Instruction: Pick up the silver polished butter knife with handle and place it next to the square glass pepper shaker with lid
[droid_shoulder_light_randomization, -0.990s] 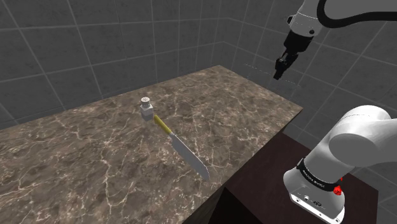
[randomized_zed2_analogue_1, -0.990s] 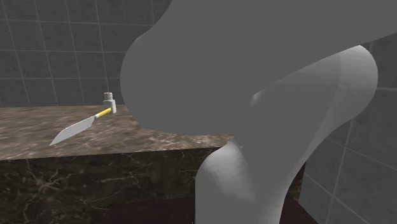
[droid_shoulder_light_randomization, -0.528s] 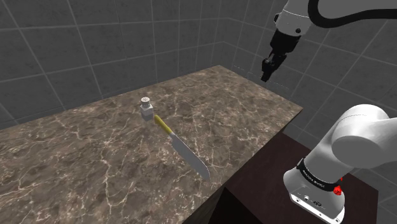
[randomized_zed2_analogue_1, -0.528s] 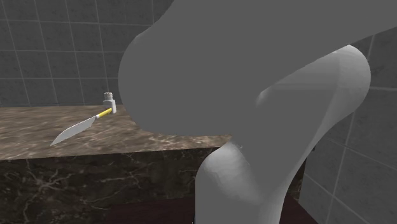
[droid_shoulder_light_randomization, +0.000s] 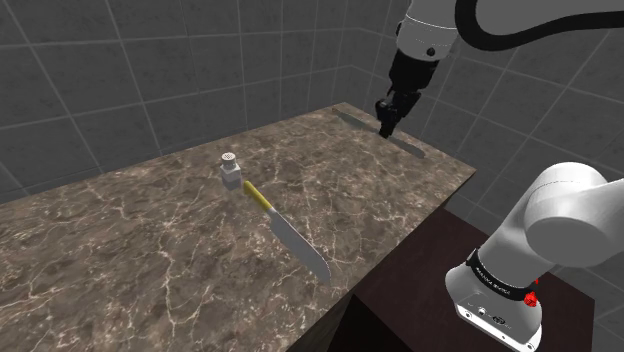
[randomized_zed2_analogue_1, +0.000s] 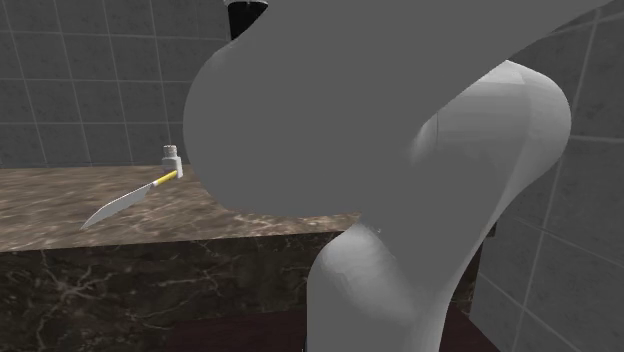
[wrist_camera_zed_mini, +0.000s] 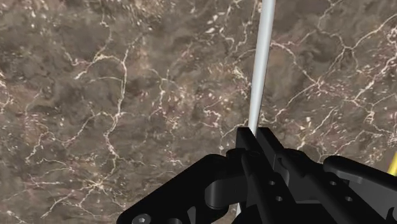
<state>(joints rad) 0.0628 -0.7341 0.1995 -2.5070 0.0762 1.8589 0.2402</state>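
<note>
The gripper now hangs lower and further toward the shoulder view's left than a second ago. Then it was high against the tiled wall; now it is over the far corner of the marble countertop. At its tips a slim grey butter knife lies in plain sight, where earlier only a faint dotted line showed. In the second exterior view the arm sits slightly shifted, and a black part now pokes in at the top edge.

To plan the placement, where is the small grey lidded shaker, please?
The small grey lidded shaker stands on the brown marble counter, left of centre in the shoulder view, beside the handle of the yellow-handled knife.
</note>
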